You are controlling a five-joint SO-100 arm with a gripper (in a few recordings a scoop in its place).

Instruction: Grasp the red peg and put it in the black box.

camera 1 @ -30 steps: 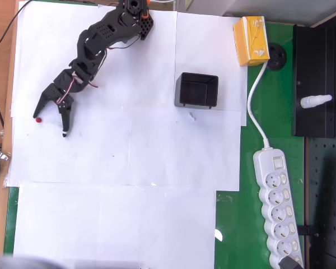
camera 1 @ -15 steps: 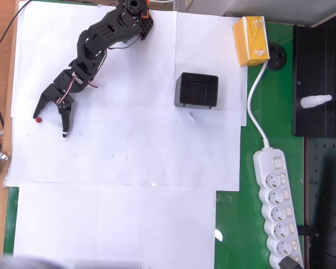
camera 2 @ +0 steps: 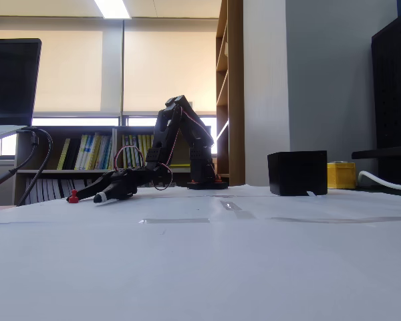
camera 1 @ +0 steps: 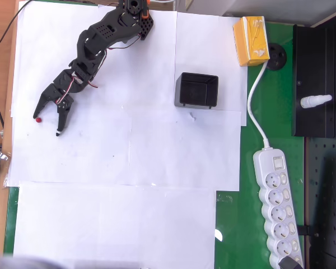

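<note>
White paper sheets (camera 1: 157, 157) cover the table in the overhead view, with a yellow carton (camera 1: 251, 40) at two o'clock, a white power strip (camera 1: 277, 196) at four o'clock, and a black panel (camera 1: 319, 78) bearing a white bottle (camera 1: 315, 101) at three o'clock.

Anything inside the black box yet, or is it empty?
In the overhead view the black box shows only a dark hollow with nothing visible inside, though shadow hides its corners. The red peg lies on the paper by the gripper, between the fingers.
</note>
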